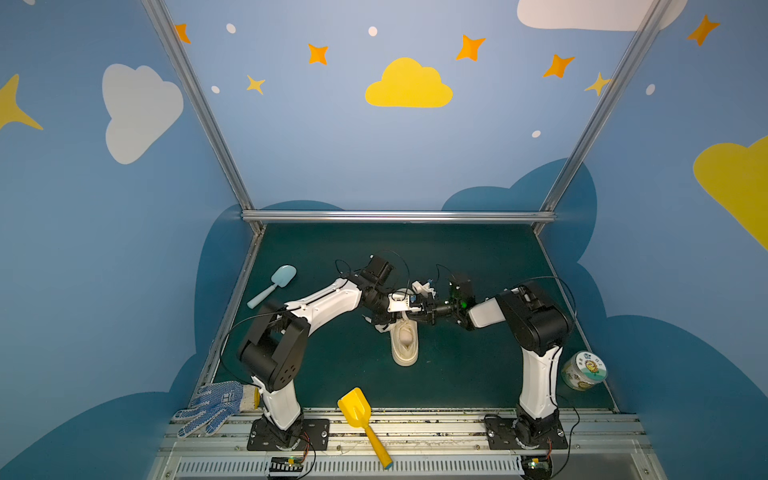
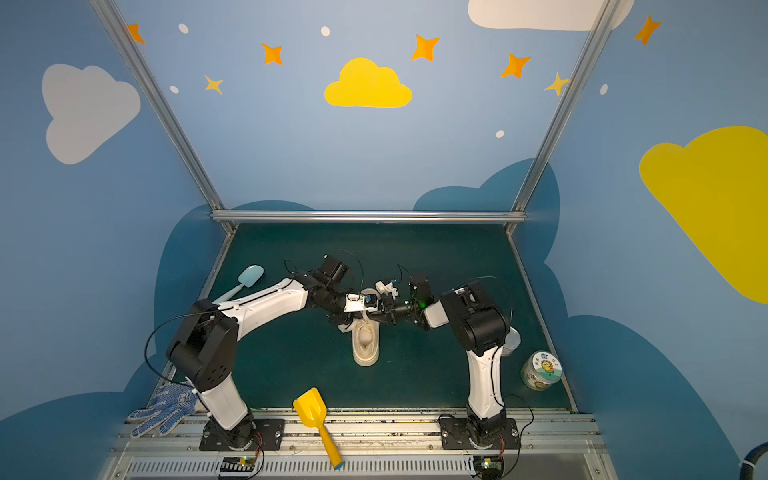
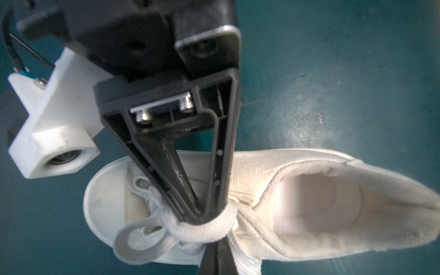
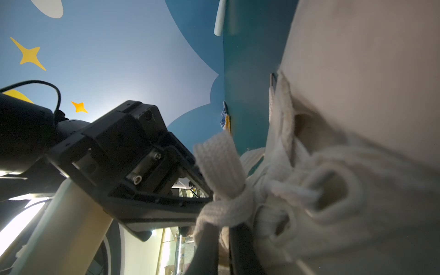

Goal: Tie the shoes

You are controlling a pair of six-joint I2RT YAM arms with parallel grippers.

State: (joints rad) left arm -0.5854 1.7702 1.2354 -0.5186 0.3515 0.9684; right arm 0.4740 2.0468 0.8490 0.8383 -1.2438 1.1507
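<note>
The cream sneaker sits mid-surface, toe toward 12 o'clock. The left hand, reaching from 9 o'clock, is closed, with the laces looped round its tips like a peg. The right hand, from 3 o'clock, pinches the laces, likely to cinch the knot.

**Cream sneaker mid-mat, laces half knotted**

The cream low-top sneaker sits upright on its thick pale sole. Its heel faces the near edge. The flat laces are bunched over the tongue, with one loop sticking out sideways.
</note>
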